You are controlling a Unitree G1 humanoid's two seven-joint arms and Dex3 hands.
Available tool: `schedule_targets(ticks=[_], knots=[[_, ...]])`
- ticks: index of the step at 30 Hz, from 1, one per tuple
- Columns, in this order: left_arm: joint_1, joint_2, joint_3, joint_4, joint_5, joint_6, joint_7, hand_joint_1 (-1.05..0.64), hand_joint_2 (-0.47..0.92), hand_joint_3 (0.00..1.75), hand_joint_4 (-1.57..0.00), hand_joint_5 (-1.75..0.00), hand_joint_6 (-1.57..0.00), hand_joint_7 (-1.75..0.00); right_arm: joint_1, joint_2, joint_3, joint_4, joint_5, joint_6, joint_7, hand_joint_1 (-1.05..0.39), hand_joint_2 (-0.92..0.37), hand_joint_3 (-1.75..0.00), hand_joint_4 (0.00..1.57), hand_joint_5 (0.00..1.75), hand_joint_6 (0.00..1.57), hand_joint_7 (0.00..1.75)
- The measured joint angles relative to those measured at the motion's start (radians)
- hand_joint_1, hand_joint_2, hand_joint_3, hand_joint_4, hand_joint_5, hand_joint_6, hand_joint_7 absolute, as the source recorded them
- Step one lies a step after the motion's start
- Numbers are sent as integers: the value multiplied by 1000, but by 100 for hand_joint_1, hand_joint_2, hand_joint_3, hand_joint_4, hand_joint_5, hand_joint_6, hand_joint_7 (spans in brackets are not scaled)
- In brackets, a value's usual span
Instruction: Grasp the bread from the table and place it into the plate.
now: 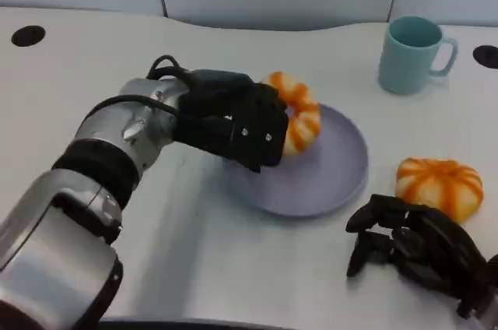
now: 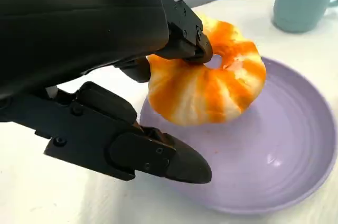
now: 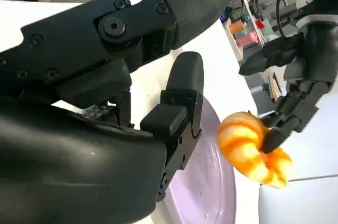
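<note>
Right hand point(image 1: 420, 256): near right of the table, resting low, fingers curled in, nothing in them.
Second bread roll point(image 1: 440, 186): orange-and-white striped, on the table just beyond the right hand, right of the plate; not held.
Left hand point(image 1: 241, 128): reaches in from the near left and grips the ring-shaped bread point(image 1: 299, 116). In the left wrist view a fingertip point(image 2: 193, 36) hooks at the ring's hole and another finger point(image 2: 158, 158) lies under it.
Ring-shaped bread, position: tilted up on edge over the far-left part of the purple plate point(image 1: 334, 182); from these views, cannot tell whether its lower edge touches the plate.
Plate: centre of the table, between the two hands.
Teal mug point(image 1: 412, 54): far right, well apart from the plate.
Progress: grasp and carry look done; the release into the plate is left, then drawing the hand clear.
</note>
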Motion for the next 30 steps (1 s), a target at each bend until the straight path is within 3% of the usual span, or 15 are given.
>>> schedule_targets(ticks=[5, 11, 12, 13, 14, 16, 19, 23, 30], knots=[[0, -34, -19, 11, 8, 42, -1, -80, 92, 11, 0, -114, -51, -7, 13, 1, 6, -19, -3, -9, -6, -48, -92, -8, 63, 138, 70, 94], [0, -49, -25, 17, 8, 43, 0, -79, 92, 13, 0, -136, -58, -12, 17, 2, 10, -25, -3, -13, -5, -49, -92, -8, 63, 139, 70, 95], [0, -49, -26, 19, 8, 42, 0, -78, 92, 12, 0, -140, -53, -33, 17, 2, 10, -25, -3, -13, -5, -50, -92, -8, 63, 139, 70, 95], [0, -50, -25, 22, 7, 39, 0, -78, 92, 12, 0, -147, -36, -76, 17, 2, 10, -25, -2, -13, -4, -50, -92, -7, 62, 139, 70, 95], [0, -51, -25, 25, 4, 37, 0, -78, 92, 13, 0, -152, -27, -97, 17, 2, 10, -25, -2, -13, -4, -50, -92, -7, 62, 139, 70, 95], [0, -53, -20, 31, -4, 35, 0, -77, 92, 13, 0, -163, -16, -129, 17, 2, 10, -25, -2, -10, -1, -50, -92, -8, 63, 139, 70, 96], [0, -57, -15, 36, -14, 35, 0, -79, 92, 17, 0, -173, -11, -149, 18, 2, 11, -26, -2, -10, 0, -49, -92, -8, 63, 139, 69, 96], [0, -58, -21, 44, -6, 12, 14, -81, 92, 22, 0, -172, -22, -151, 18, 2, 9, -27, -2, -11, 1, -49, -92, -7, 63, 139, 69, 96], [1, -58, -23, 44, -3, -24, 49, -80, 92, 20, 0, -111, -38, -120, 19, 2, 8, -26, -2, -9, 2, -49, -92, -7, 65, 138, 70, 96]])
